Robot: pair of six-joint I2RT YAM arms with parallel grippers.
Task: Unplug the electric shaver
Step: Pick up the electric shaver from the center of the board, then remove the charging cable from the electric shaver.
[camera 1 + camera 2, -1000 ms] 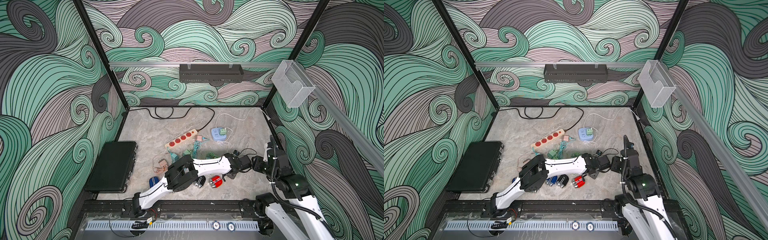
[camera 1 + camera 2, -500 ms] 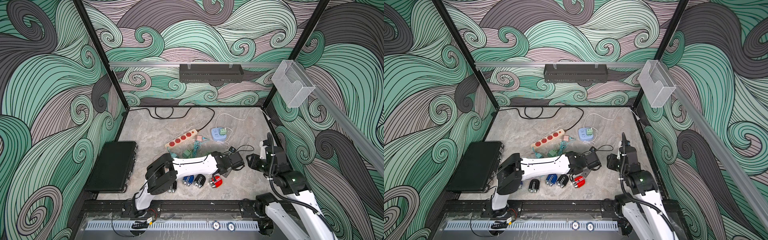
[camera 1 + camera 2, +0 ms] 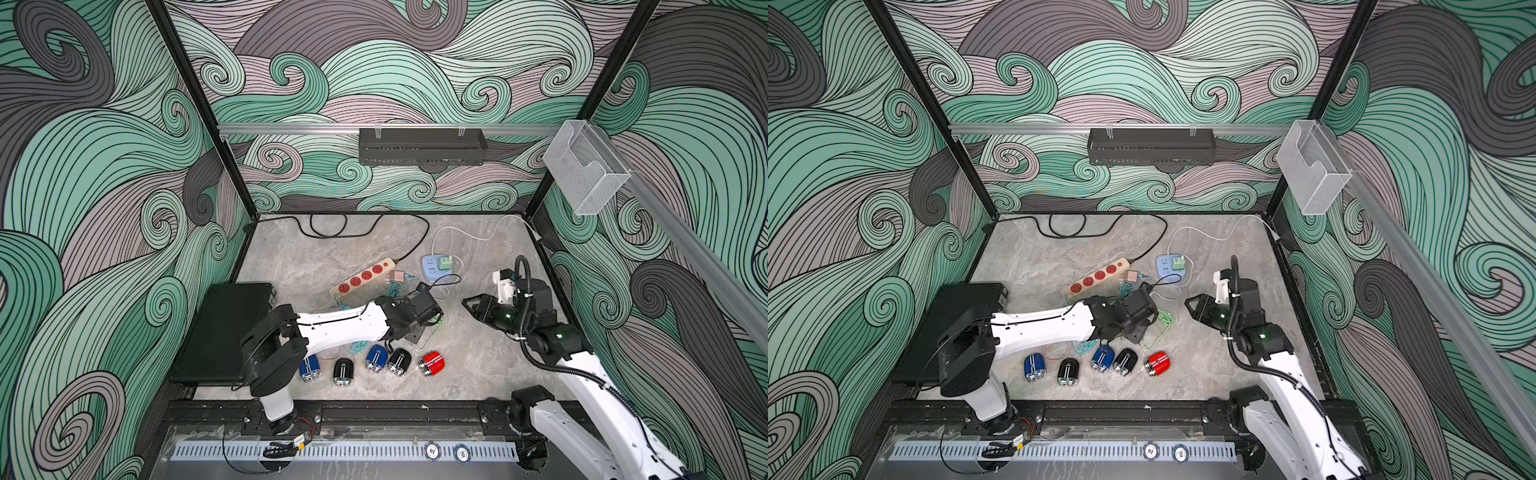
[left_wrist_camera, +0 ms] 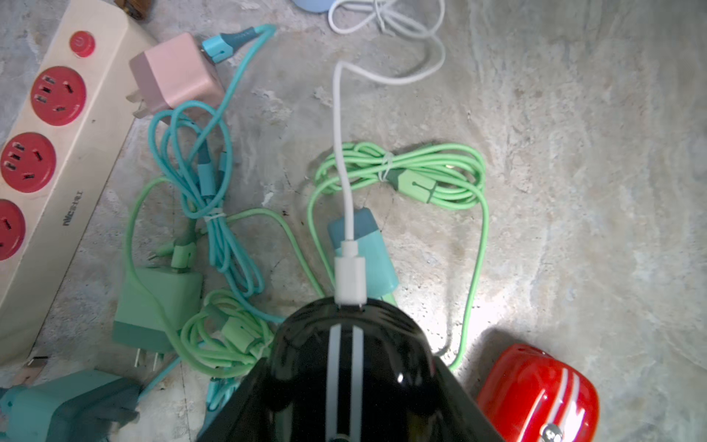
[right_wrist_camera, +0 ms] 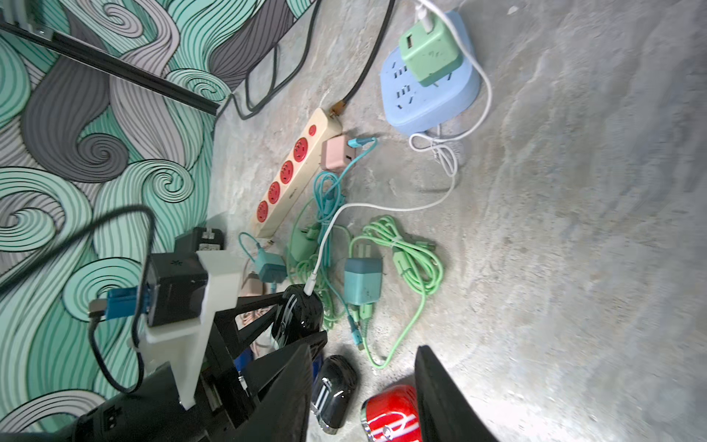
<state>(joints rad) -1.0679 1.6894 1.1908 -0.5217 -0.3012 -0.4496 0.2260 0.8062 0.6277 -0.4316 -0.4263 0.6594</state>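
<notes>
The left gripper [image 5: 305, 313] is clamped around the black shaver [image 4: 344, 367], near the middle of the marble floor [image 3: 478, 374] and just beyond the row of loose shavers [image 3: 376, 359]. The right gripper [image 5: 361, 349], its jaws spread and empty, sits to the robot's right with bare floor between, and its nose points toward the shaver (so I judge it the free one for the pull). The shaver is glossy and rounded, with two white stripes down its back. The white cable [image 4: 338, 153] leads from its end toward the green charger [image 5: 428, 57] on the blue socket block [image 5: 451, 103]. The white plug [image 4: 350, 279] is seated in the shaver's end. Its long axis lies in line with the stripes, pointing away from the left gripper.
</notes>
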